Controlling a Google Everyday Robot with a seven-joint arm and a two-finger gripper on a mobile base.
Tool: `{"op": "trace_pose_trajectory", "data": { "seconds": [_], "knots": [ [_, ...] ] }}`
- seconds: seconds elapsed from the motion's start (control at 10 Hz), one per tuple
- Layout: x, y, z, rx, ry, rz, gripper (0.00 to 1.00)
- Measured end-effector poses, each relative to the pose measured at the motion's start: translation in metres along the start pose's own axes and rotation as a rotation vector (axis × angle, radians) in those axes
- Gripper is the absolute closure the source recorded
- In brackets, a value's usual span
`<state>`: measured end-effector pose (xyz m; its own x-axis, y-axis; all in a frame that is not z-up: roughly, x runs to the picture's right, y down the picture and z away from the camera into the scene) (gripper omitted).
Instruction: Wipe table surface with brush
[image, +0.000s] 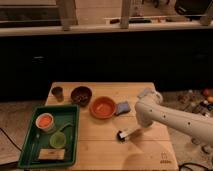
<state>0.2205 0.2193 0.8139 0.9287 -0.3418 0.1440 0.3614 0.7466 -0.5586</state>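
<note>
Brush (127, 134) is seen low on the table surface (100, 150), right of centre, with the bristle head to the left and the white handle reaching under the gripper (137, 127). Whether the handle is clasped or released cannot be told. No wiped stretch can be made out, so nearly all the sweeping is judged outstanding. An orange bowl (103, 107) and a sponge (122, 107) are set behind.

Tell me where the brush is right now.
In the camera view, the brush is on the table, right of centre, just in front of the orange bowl and sponge, with the tool at its handle end.
</note>
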Motion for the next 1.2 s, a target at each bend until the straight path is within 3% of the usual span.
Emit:
{"op": "trace_pose_trajectory", "data": {
  "seconds": [0.5, 0.7, 0.9, 1.2],
  "knots": [
    [-0.035, 0.011, -0.006, 0.009, -0.033, -0.141, 1.0],
    [-0.053, 0.028, 0.0, -0.02, -0.032, -0.226, 1.0],
    [-0.057, 0.039, 0.01, -0.059, -0.02, -0.268, 1.0],
    [-0.047, 0.045, 0.016, -0.086, 0.006, -0.274, 1.0]
  ]
}}
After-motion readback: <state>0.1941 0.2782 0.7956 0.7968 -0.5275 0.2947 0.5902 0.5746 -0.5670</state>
